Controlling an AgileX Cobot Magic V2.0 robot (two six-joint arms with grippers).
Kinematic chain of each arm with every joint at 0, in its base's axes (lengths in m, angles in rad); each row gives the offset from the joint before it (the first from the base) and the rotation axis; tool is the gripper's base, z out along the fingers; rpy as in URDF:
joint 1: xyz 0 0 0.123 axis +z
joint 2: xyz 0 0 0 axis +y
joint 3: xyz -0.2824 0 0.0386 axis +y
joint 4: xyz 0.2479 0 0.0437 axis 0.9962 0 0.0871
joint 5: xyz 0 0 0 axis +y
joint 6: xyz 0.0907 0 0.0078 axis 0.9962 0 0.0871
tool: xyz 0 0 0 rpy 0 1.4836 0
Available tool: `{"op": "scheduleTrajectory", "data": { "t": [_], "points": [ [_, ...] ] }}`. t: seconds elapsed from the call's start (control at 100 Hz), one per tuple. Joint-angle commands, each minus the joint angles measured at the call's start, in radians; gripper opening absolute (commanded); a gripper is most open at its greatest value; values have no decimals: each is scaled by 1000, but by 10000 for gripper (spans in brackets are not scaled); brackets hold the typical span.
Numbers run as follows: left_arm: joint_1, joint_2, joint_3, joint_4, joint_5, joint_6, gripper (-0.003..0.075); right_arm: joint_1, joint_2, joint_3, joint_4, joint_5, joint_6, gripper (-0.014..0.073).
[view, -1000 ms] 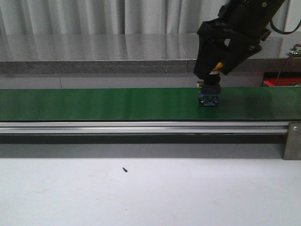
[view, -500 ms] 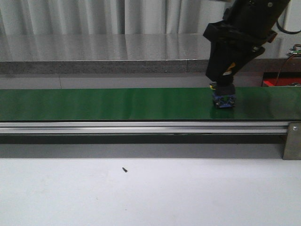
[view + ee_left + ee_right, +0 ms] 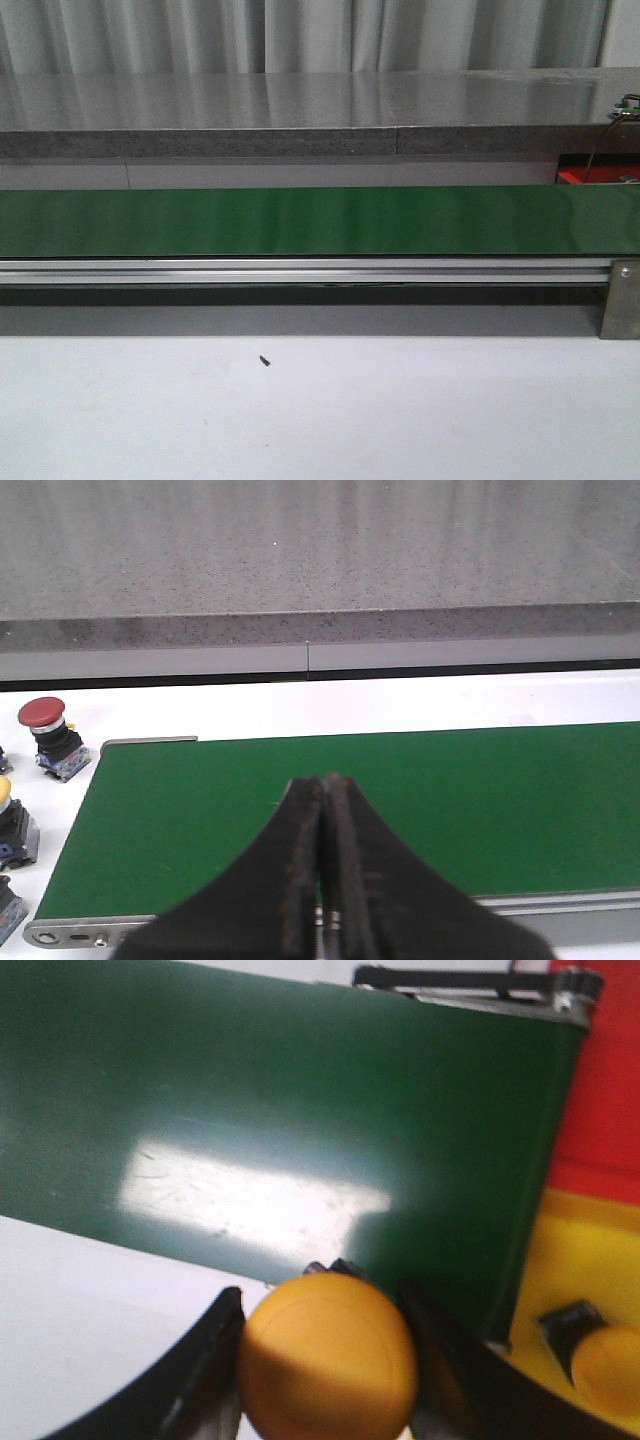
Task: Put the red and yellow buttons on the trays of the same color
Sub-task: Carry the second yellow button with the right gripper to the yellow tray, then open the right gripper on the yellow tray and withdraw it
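R gripper (image 3: 325, 1360) jaws clamped on yellow button (image 3: 327, 1358); L gripper (image 3: 325, 870) jaws together. Round cap could slip before yellow tray (image 3: 575, 1260).

Even, fairly bright overhead light in the front view; soft vertical sheen streaks on the belt (image 3: 300, 221) and steel ledge (image 3: 300, 100). Dark shadow band under the rail (image 3: 300, 271). Worktop (image 3: 320, 410) pale, slightly washed. Left wrist view sharp farther off, gripper (image 3: 325, 790) dark and soft up close. Right wrist view blurred throughout; white glare patch on belt; yellow button (image 3: 327, 1355) out of focus.
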Motion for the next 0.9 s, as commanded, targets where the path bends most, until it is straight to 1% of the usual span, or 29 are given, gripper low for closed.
{"op": "scheduleTrajectory", "data": {
  "t": [0.0,0.21,0.3,0.41,0.66,0.89],
  "points": [
    [-8,-4,-27,-8,-79,-2,-20,-77,-91,77,47,-69,2,183],
    [-8,-4,-27,-8,-79,-2,-20,-232,-167,290,52,-143,0,183],
    [-8,-4,-27,-8,-79,-2,-19,-272,-171,351,54,-199,0,183],
    [-8,-4,-27,-8,-79,-2,-20,-279,-167,397,56,-276,0,183],
    [-8,-4,-27,-8,-79,-2,-19,-279,-158,420,46,-398,-1,183],
    [-8,-4,-27,-8,-79,-2,-19,-279,-86,431,46,-413,-1,183]
  ]
}}
